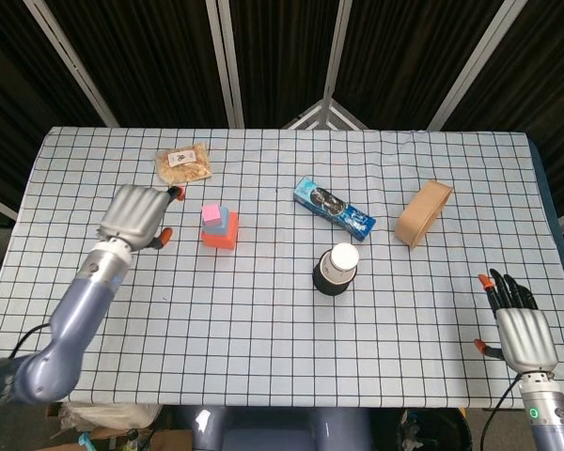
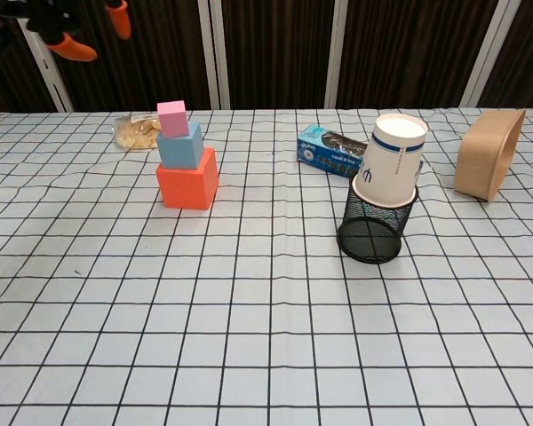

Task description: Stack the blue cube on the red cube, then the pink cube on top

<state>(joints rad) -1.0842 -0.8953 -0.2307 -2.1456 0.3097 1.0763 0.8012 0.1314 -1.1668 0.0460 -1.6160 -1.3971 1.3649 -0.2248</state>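
A stack of three cubes stands on the checked cloth: the red cube (image 2: 187, 180) at the bottom, the blue cube (image 2: 179, 146) on it, the small pink cube (image 2: 172, 118) on top. From above the pink cube (image 1: 210, 214) covers only part of the blue cube (image 1: 224, 224). My left hand (image 1: 136, 213) hovers to the left of the stack, apart from it and holding nothing; only its orange fingertips (image 2: 74, 47) show at the top left of the chest view. My right hand (image 1: 519, 324) hovers at the table's near right corner, fingers spread, empty.
A snack bag (image 1: 183, 163) lies behind the stack. A blue biscuit pack (image 1: 334, 209) lies mid-table, with a paper cup (image 2: 390, 158) sitting in a black mesh holder (image 2: 373, 232) in front of it. A tan bowl (image 1: 423, 212) stands on its side at the right.
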